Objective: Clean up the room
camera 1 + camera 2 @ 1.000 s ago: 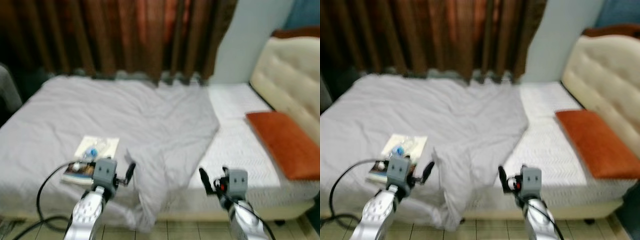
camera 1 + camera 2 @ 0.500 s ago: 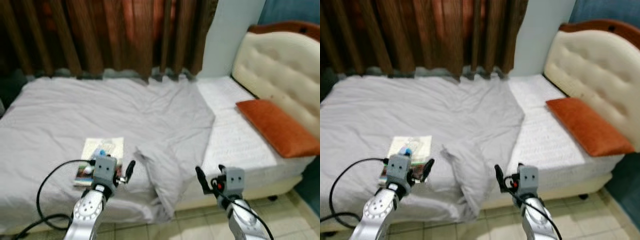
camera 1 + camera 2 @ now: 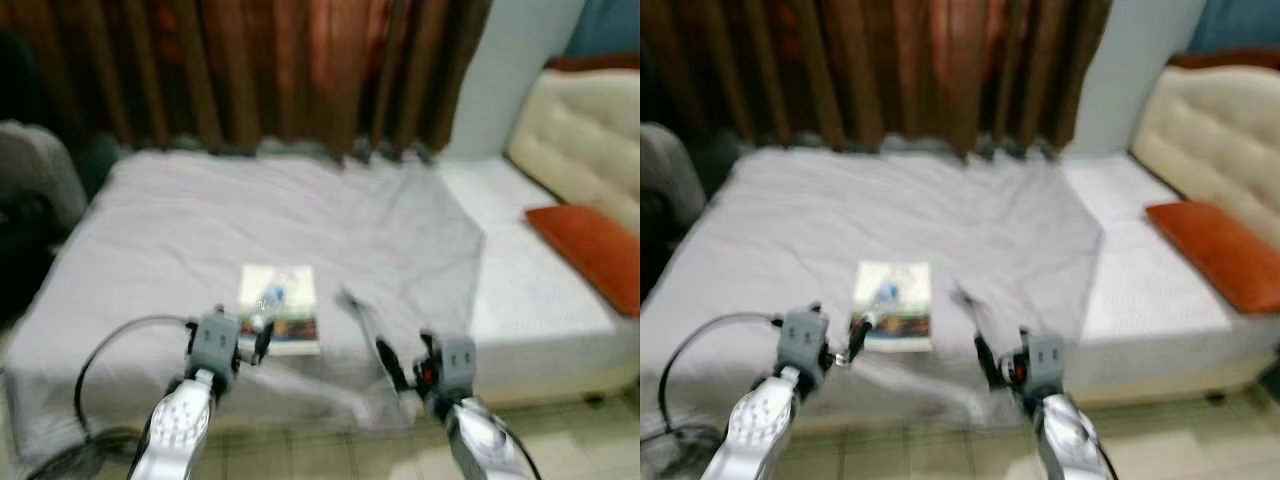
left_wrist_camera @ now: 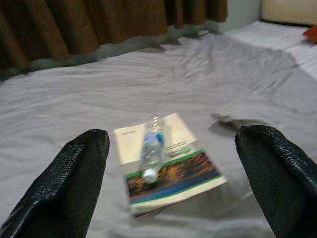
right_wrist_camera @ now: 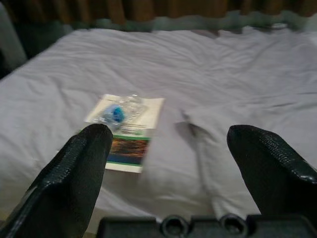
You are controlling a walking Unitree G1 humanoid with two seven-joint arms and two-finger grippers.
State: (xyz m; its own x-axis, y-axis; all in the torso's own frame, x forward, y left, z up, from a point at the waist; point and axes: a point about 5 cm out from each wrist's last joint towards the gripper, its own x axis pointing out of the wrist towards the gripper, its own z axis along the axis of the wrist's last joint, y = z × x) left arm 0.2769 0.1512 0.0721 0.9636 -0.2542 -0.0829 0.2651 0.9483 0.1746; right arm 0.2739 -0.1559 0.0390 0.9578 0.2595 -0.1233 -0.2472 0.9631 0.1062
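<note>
Jaws spread on both grippers; clear plastic bottle [image 4: 151, 148], blue-labelled, lies on a magazine [image 4: 168, 173].

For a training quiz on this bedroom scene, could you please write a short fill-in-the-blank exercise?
1. The plastic bottle lies on top of a ____.
2. The magazine rests on the grey ____ covering the bed.
3. The pillow by the headboard is ____ in colour.
4. The left gripper and right gripper both have their fingers ____.

Missing words: magazine; sheet; orange; open
</note>
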